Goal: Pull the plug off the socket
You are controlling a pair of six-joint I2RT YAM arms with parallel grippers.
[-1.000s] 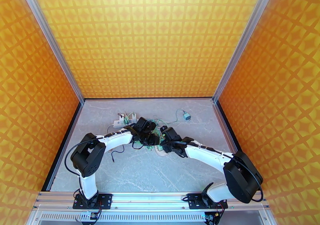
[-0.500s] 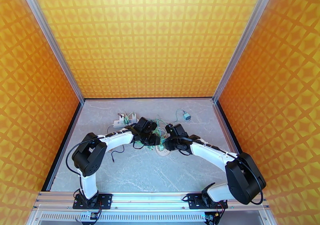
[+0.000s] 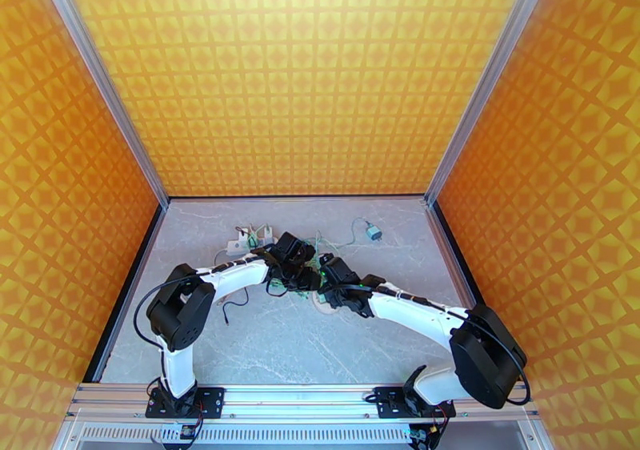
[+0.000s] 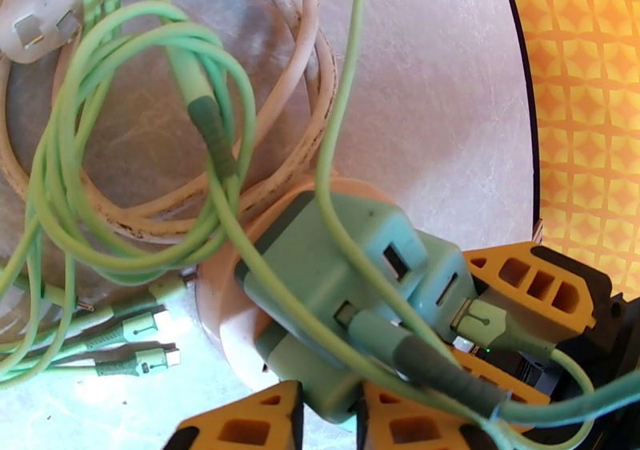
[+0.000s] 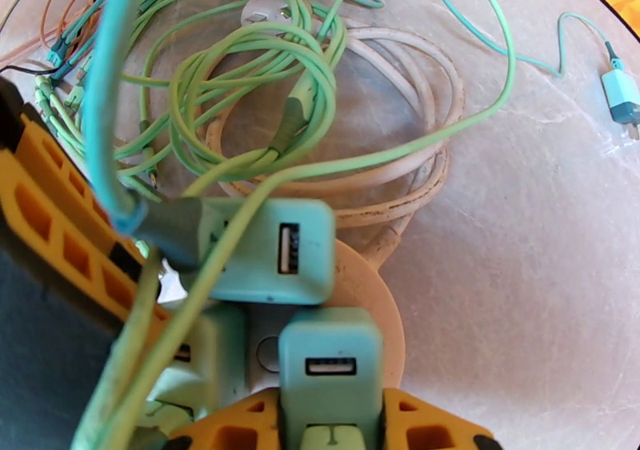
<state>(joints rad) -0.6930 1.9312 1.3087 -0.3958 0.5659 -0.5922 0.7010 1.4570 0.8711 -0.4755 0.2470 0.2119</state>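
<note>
A round white socket (image 3: 324, 306) lies mid-table with green adapters plugged into it. In the left wrist view the socket (image 4: 228, 323) carries a large green adapter (image 4: 320, 275), and my left gripper (image 4: 324, 407) is shut on another green adapter next to it. A smaller green plug (image 5: 328, 363) with a USB port stands on the socket (image 5: 368, 283) in the right wrist view, with my right gripper (image 5: 328, 423) shut on it. From above, the left gripper (image 3: 306, 275) and the right gripper (image 3: 328, 282) meet over the socket and hide most of it.
A tangle of green cables (image 5: 240, 83) and a coiled white cord (image 5: 416, 163) lies just beyond the socket. A small blue-and-white charger (image 3: 374, 232) sits at the back right, white parts (image 3: 240, 243) at the back left. Orange walls enclose the table.
The right gripper shifted slightly right half a second ago, then came back left. The left arm has barely moved.
</note>
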